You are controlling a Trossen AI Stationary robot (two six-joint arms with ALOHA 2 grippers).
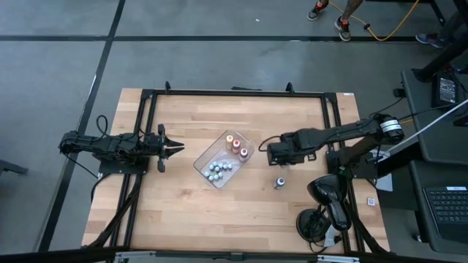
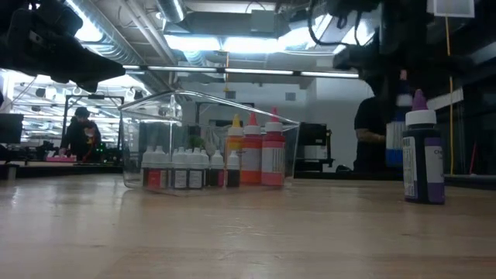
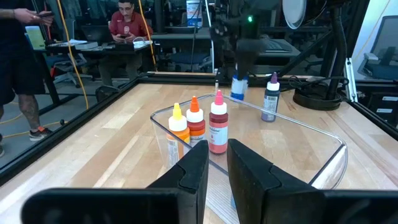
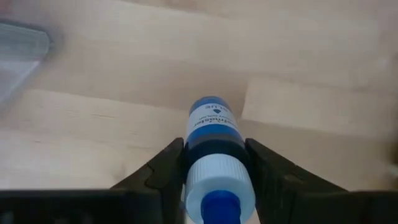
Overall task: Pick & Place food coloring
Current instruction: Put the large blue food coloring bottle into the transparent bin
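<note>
A clear tray in the middle of the table holds several tiny pale-capped food coloring bottles and three taller ones, yellow, orange and red. To its right, my right gripper is shut on a blue food coloring bottle, pointing down. A purple bottle stands upright on the table nearer the front edge. My left gripper waits shut at the table's left, level, facing the tray. My right gripper pinches the blue bottle's upper body, just under its white neck, between the two fingers. The fingers come from above, pointing down. The bottle hangs upright below them, cap up; in the low view its base is clear of the table.
Black frame rails run along the table's edges. A dark stand with cables sits at the front right. Bare wood lies in front of the tray. People show in the room behind the table.
</note>
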